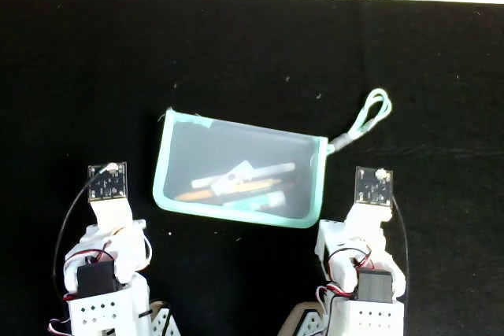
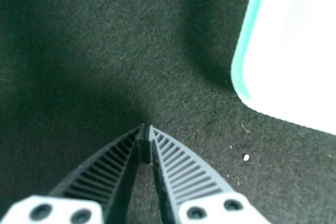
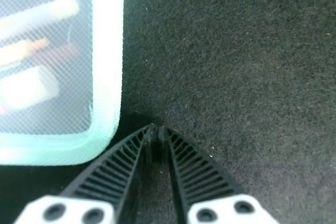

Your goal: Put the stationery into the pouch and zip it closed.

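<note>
Clenched empty, left end effector (image 2: 145,129) and right end effector (image 3: 156,128) flank the pouch (image 1: 236,141).

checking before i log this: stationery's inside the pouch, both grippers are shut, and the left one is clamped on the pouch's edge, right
Not quite. The left gripper is shut on nothing: the left wrist view shows its tips over bare black cloth, apart from the pouch. The rest holds: the stationery is inside the pouch and the right gripper is shut too.
</note>
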